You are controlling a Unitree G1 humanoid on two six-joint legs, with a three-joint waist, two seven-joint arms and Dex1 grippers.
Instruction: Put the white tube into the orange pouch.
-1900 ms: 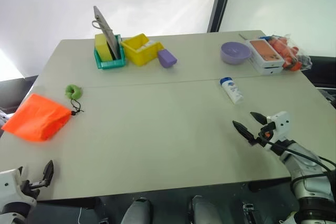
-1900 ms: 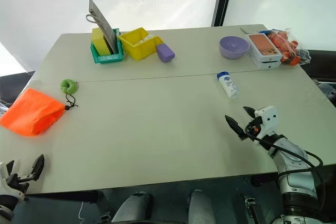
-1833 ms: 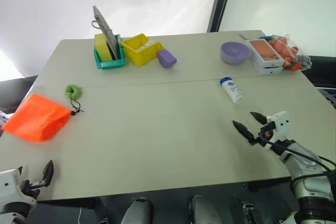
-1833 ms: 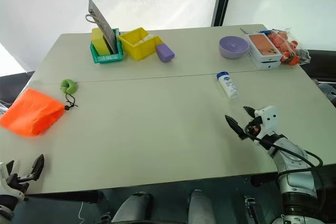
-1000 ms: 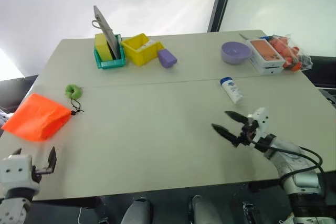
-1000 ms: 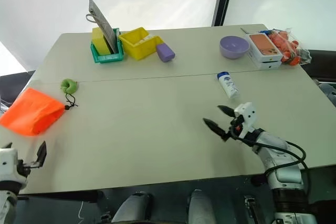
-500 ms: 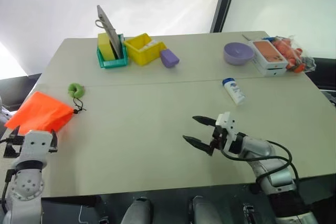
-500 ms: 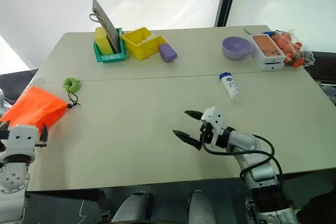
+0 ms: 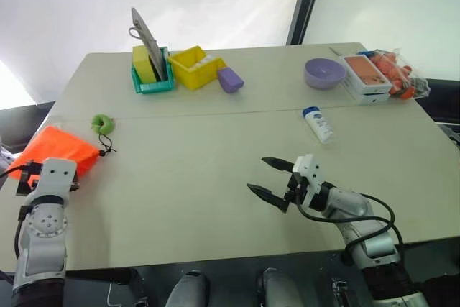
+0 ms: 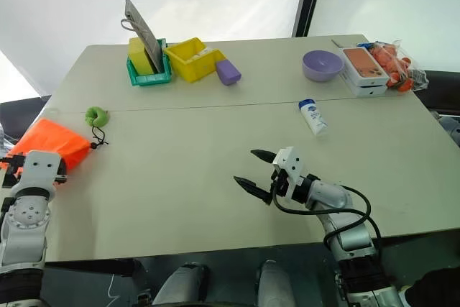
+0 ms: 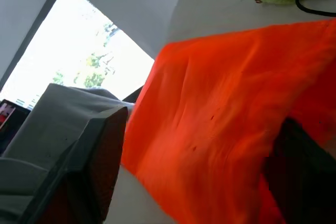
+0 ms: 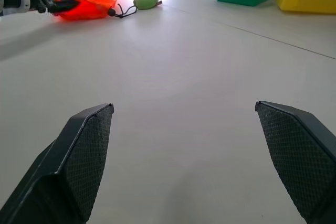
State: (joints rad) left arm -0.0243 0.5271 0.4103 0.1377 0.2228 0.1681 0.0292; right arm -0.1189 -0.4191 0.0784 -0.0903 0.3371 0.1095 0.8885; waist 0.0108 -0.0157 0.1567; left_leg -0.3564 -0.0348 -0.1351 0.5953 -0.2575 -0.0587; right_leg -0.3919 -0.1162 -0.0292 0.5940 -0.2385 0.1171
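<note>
The white tube (image 9: 318,123) lay flat on the bench (image 9: 215,163), blue cap toward the far edge, on the right half and just on the near side of the seam across the top; nothing touched it. The right tool (image 9: 272,180) hung level over bare bench nearer the front edge, well apart from the tube, its two black fingers (image 12: 84,150) spread wide with nothing between them. The orange pouch (image 9: 57,150) lay at the left edge of the bench, its black cord running to the green fuzzy ball (image 9: 102,122) just beyond it. The left tool (image 11: 199,182) was at the near end of the pouch (orange fabric lay between its fingers in the wrist view); whether it gripped the fabric could not be told. At the far side stood a green bin (image 9: 151,77), a yellow bin (image 9: 194,66), a purple block (image 9: 230,80), a purple bowl (image 9: 324,72) and a white-and-orange box (image 9: 366,77).
</note>
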